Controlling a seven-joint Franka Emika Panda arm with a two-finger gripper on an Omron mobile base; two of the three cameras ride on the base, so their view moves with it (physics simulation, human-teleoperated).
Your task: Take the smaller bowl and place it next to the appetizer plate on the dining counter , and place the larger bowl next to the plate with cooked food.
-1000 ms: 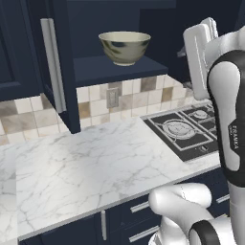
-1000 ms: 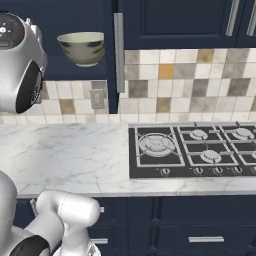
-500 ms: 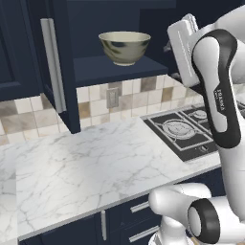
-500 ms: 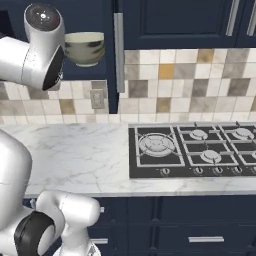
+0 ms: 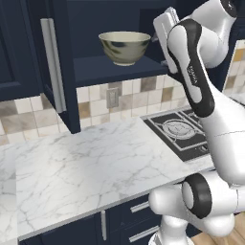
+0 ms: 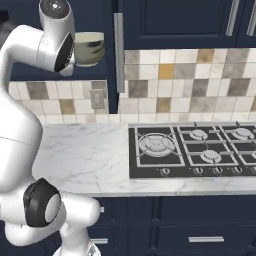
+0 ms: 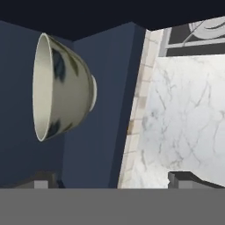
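Gripper [image 7: 112, 178] now nearer larger bowl [image 5: 124, 47].

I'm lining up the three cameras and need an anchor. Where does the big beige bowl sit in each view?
Left base view: the larger bowl stands upright on the dark shelf, upper middle, left of the arm.
Right base view: upper left, partly hidden behind the arm.
Hand view: left side, seen rolled sideways, rim facing left.
Shared landmark: the marble worktop below the shelf.
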